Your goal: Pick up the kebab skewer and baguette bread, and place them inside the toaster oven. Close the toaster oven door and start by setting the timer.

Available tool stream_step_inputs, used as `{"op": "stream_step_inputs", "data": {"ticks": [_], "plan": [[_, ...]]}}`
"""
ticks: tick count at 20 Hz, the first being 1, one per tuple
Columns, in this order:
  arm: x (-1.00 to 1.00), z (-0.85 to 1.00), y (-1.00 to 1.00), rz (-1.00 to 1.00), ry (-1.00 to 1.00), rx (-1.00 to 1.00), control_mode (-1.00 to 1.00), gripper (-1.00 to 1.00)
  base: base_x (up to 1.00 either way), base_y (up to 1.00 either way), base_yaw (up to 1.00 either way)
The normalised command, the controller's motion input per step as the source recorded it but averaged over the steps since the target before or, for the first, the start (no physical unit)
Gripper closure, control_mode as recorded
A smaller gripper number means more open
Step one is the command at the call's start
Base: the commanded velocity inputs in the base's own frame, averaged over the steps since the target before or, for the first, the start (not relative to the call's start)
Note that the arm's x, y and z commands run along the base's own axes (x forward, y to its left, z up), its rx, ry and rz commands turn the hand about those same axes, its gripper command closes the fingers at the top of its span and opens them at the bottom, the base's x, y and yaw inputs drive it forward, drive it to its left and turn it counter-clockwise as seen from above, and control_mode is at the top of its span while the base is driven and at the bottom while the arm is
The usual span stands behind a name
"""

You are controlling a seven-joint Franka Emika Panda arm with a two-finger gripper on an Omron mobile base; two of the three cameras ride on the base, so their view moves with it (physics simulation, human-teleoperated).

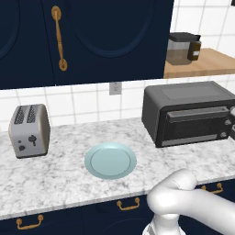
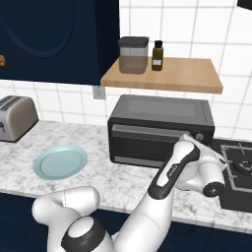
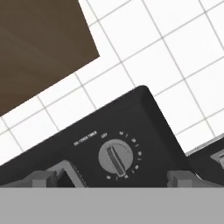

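The white stone bench [image 1: 59, 176] has a round blue plate [image 1: 110, 160] and a silver toaster [image 1: 29, 130] on it. The toaster oven [image 2: 160, 130] sits at the back wall, its door [image 2: 147, 142] shut. My fingers [image 3: 113, 178] are spread wide, right before its dial [image 3: 115, 157], holding nothing.

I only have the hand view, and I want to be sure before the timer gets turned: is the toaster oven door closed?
Observer: Yes, the toaster oven door sits shut, flush against the toaster oven.
Operator: What's on the oven's right?
Observer: A black stovetop, right next to it on the counter.
Operator: And on its left?
Observer: A light blue plate lies on the marble, apart from the oven, with a silver toaster further along.
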Motion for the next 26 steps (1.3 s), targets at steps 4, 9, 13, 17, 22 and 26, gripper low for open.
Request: {"op": "stream_step_inputs", "data": {"ticks": [4, 9, 13, 17, 22, 26], "plan": [[0.02, 0.21, -0.06, 0.00, 0.02, 0.00, -1.00, -1.00, 0.00, 0.00, 0.00], [0.00, 0.01, 0.00, -0.03, 0.02, 0.00, -1.00, -1.00, 0.00, 0.00, 0.00], [0.00, -0.01, 0.00, -0.04, 0.00, 0.00, -1.00, -1.00, 0.00, 0.00, 0.00], [0.01, -0.04, 0.00, 0.00, 0.05, 0.04, -1.00, -1.00, 0.00, 0.00, 0.00], [0.17, -0.01, 0.00, 0.00, 0.04, 0.03, -1.00, -1.00, 0.00, 0.00, 0.00], [0.31, -0.01, 0.00, 0.00, 0.01, 0.03, -1.00, -1.00, 0.00, 0.00, 0.00]]}}
